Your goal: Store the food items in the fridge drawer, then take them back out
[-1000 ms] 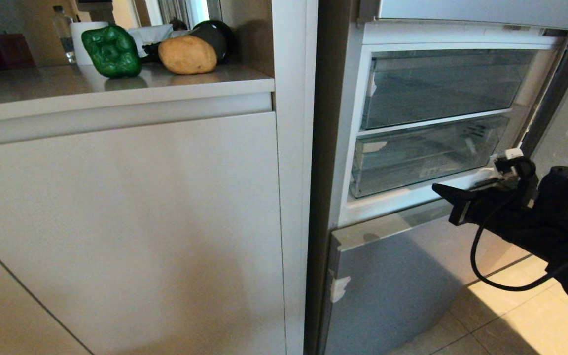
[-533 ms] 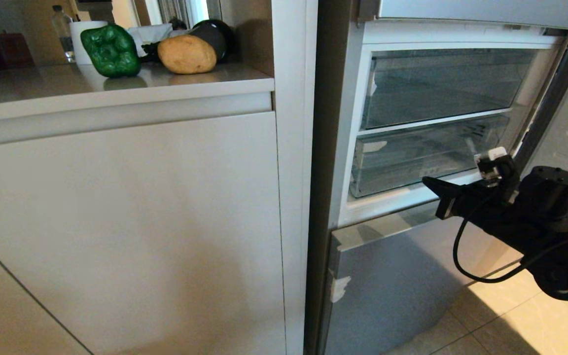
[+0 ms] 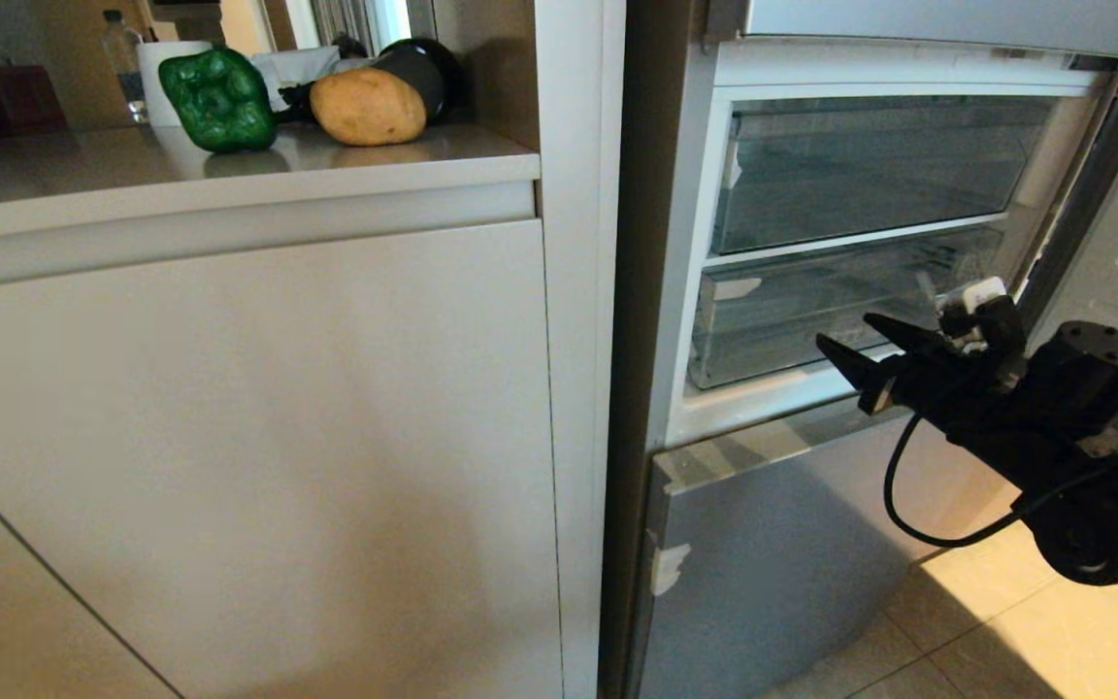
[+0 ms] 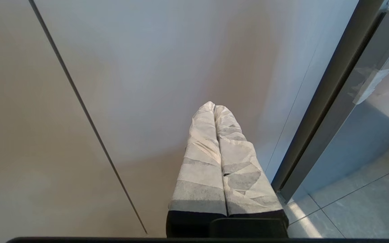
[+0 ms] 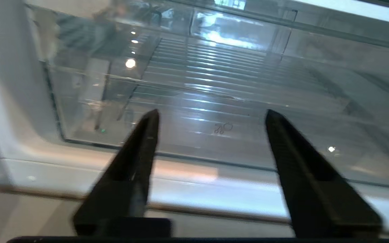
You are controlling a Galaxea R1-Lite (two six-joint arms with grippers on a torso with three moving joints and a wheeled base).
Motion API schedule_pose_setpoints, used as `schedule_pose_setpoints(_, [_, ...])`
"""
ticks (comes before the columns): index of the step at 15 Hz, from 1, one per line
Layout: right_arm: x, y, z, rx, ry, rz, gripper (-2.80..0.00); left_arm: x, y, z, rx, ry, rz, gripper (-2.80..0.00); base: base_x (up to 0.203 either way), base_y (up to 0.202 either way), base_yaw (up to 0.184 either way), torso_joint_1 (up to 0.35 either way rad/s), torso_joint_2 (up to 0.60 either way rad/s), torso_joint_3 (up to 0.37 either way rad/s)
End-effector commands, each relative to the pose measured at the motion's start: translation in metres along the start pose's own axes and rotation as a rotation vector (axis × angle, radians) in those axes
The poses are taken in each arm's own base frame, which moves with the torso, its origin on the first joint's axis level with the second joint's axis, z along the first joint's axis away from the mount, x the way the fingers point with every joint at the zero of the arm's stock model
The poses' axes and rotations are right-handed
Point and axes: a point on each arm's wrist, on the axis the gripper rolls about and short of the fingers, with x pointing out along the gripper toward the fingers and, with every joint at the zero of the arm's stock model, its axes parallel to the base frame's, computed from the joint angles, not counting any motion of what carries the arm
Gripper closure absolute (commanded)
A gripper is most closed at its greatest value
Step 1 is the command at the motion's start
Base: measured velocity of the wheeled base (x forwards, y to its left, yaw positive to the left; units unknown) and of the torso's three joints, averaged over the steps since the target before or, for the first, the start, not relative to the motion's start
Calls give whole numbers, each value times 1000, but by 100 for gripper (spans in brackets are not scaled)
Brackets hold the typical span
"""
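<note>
Kitchen: pale counter over white cabinet front, open fridge alongside. Green bell pepper and tan potato side by side on counter, apart from fridge. Lower clear fridge drawer shut in place, nothing inside. Right gripper at drawer's front lip, jaws spread, holding nothing. Left gripper low before cabinet front, taped fingers pressed together.

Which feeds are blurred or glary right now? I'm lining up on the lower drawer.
Right wrist view: motion-smeared, the right claw open, bright glints on the fridge drawer. Head view: sharp, sunlit floor patch, dim corner behind the bell pepper and potato. Left wrist view: sharp, soft shadow on the cabinet panel, left claw shut.
</note>
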Motion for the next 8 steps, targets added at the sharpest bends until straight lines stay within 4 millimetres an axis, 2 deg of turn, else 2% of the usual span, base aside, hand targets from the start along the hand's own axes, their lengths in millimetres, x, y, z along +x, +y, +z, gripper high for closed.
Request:
schedule_pose_setpoints(1, [11,-2,-7,-22,-21,2,-280,0,0,0,0,0,0,0,0,0,0,0,0,0])
schedule_pose_setpoints(8, [37,-11,-5,-74,-92,-15,-280,0,0,0,0,0,0,0,0,0,0,0,0,0])
